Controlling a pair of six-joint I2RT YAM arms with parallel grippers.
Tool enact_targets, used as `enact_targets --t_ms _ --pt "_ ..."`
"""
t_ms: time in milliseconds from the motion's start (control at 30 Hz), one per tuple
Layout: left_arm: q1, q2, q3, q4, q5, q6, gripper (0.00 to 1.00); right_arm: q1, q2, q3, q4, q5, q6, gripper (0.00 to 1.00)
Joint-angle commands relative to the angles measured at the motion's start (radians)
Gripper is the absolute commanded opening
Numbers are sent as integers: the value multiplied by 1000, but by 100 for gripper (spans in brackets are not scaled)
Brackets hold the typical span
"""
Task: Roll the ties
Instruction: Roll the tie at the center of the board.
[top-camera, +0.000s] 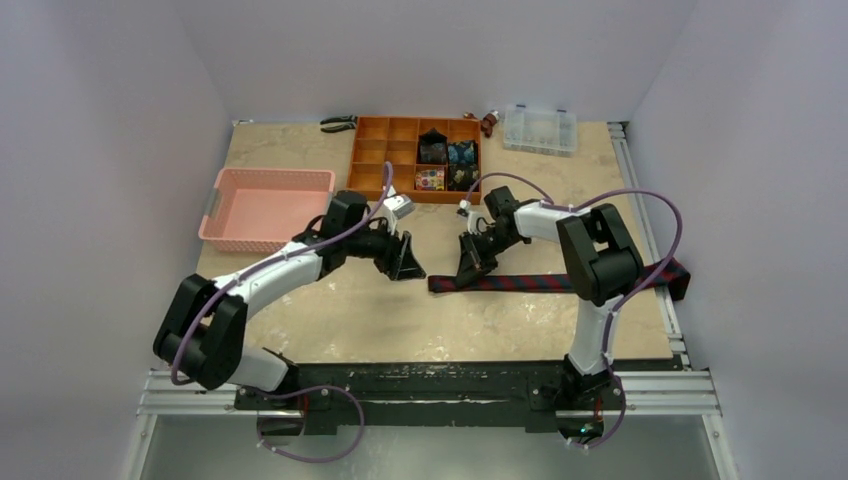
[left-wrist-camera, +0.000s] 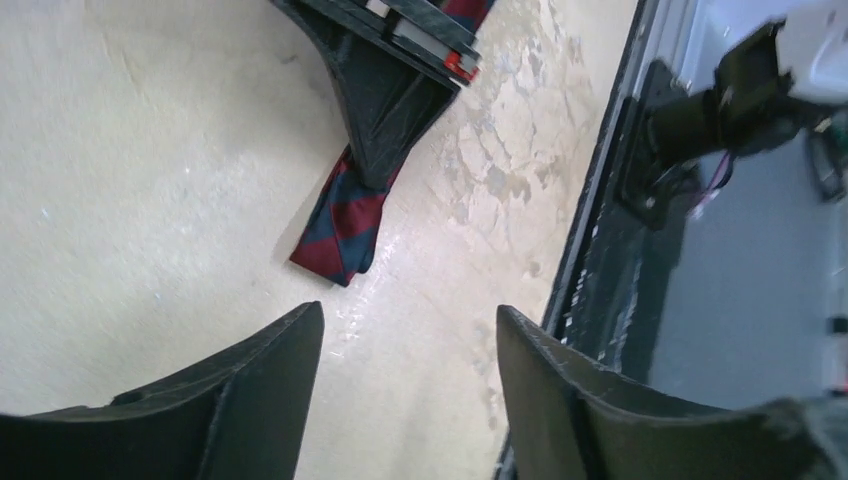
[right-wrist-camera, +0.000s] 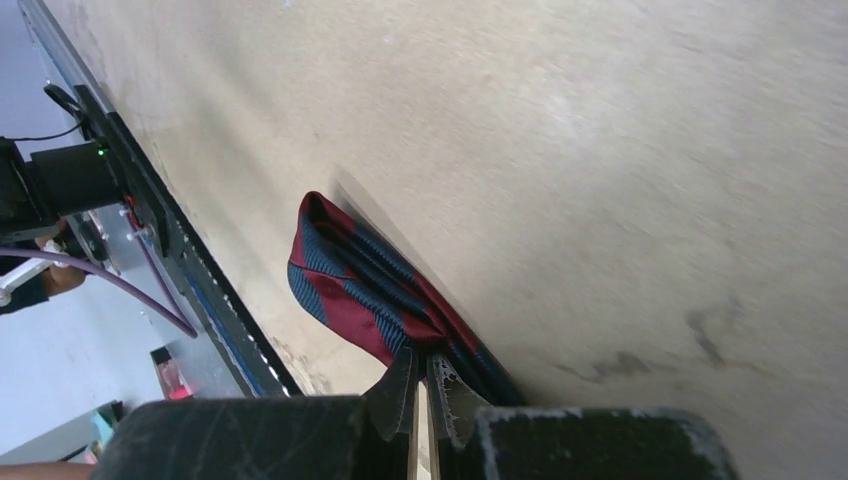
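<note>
A dark navy tie with red diagonal stripes (top-camera: 540, 283) lies flat across the table, from its narrow end in the middle (top-camera: 440, 285) to the right table edge. My right gripper (top-camera: 470, 268) is shut on the tie near that narrow end; the right wrist view shows its fingers pinching the folded fabric (right-wrist-camera: 365, 290). My left gripper (top-camera: 405, 268) is open and empty, just left of the tie's end. In the left wrist view the tie's tip (left-wrist-camera: 340, 225) lies ahead of the open gripper (left-wrist-camera: 410, 330). Rolled ties, black (top-camera: 433, 148), blue (top-camera: 461, 155) and multicoloured (top-camera: 430, 178), sit in the organiser.
An orange compartment organiser (top-camera: 380, 150) stands at the back centre. A pink basket (top-camera: 265, 205) is at the left. A clear plastic box (top-camera: 540, 128) is at the back right, and pliers (top-camera: 338, 123) at the back. A metal rail (top-camera: 640, 190) runs along the right edge.
</note>
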Motion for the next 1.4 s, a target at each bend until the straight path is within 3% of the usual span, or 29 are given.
enact_targets --t_ms 0,133,300,533,867,1200,1367 --pt "-63 -89 -24 6 -36 333 68 -44 7 0 -103 168 -153 0" --pt "-125 -87 -13 38 -52 472 73 -53 34 51 -203 178 -243 0" --pt "-180 -6 1 114 -102 512 75 -72 41 70 -265 184 -316 0" --pt "-225 148 5 250 -143 540 76 -73 37 62 -209 135 -277 0" --pt "-285 326 46 305 -218 603 78 -68 54 67 -155 87 -239 0" --pt "-311 384 56 295 -320 681 60 -30 48 94 -133 10 -196 0" --pt "-312 392 56 231 -368 733 31 -31 45 106 -154 -21 -199 0"
